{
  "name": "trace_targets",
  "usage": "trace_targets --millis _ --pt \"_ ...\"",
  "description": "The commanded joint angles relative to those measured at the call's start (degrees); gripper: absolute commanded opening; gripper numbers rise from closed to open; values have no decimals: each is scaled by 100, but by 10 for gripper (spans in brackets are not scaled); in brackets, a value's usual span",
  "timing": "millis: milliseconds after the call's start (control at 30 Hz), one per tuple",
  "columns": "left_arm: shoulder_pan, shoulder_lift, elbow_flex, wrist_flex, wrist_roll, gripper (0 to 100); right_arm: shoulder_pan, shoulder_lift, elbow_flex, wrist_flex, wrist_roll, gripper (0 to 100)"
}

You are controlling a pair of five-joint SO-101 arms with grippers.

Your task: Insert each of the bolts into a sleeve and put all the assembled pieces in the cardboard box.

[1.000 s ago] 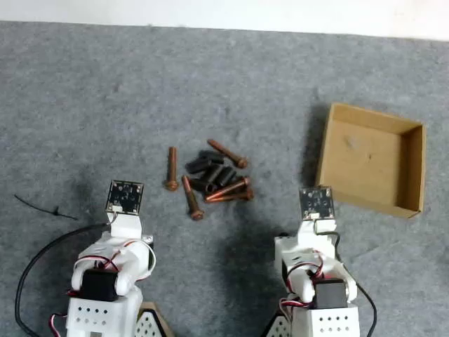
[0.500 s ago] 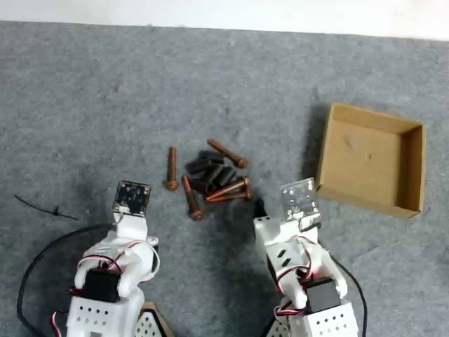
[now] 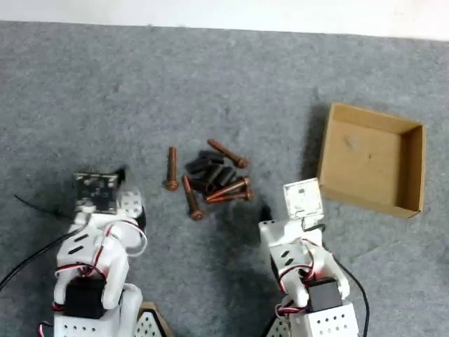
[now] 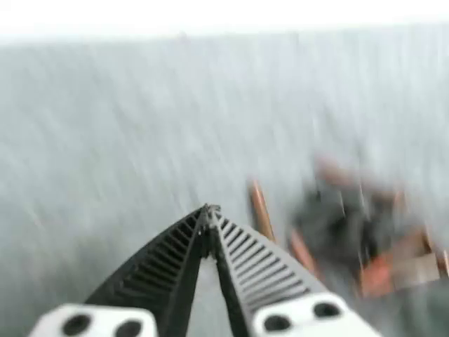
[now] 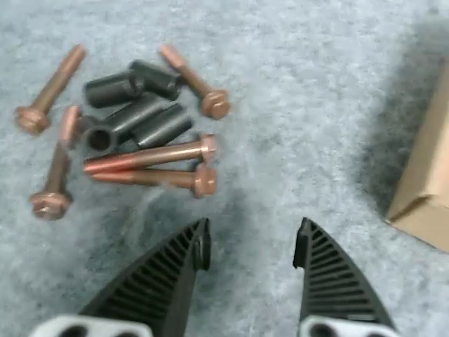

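Note:
Several copper bolts [image 3: 226, 189] and black sleeves [image 3: 210, 168] lie in a loose pile on the grey carpet, all separate. One bolt [image 3: 172, 168] lies apart on the pile's left. In the right wrist view my right gripper [image 5: 252, 242] stands open just short of two parallel bolts [image 5: 151, 156] and the sleeves [image 5: 133, 116], with nothing between its fingers. My left gripper [image 4: 209, 210] is shut and empty, left of the pile, with a bolt [image 4: 261, 209] just beyond its tip. In the high view the cardboard box [image 3: 414, 168] sits empty at the right.
A thin black cable tie [image 3: 42, 207] lies on the carpet at the far left. The box's corner [image 5: 428, 189] shows beside my right gripper. A white strip [image 3: 224, 10] borders the carpet at the back.
My left arm has swung left and forward, its camera now farther from the pile. My right arm moved left toward the pile, then barely shifted.

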Motion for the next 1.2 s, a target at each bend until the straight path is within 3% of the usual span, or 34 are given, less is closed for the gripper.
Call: trace_targets --millis 0,200,467,633,1033,1167 --pt "-347 13 136 -466 0 7 338 -66 848 40 0 184" --pt "-365 13 277 -457 -9 5 409 -66 848 84 0 184" --pt "277 13 1121 -703 -35 5 1596 -66 848 321 0 184" --pt "-101 13 1156 -712 -756 5 2141 -66 848 321 0 184" --pt "-242 66 1086 -738 -791 7 2211 -66 831 541 0 184" --pt "-646 84 901 -738 -747 7 2202 -66 664 576 0 184"
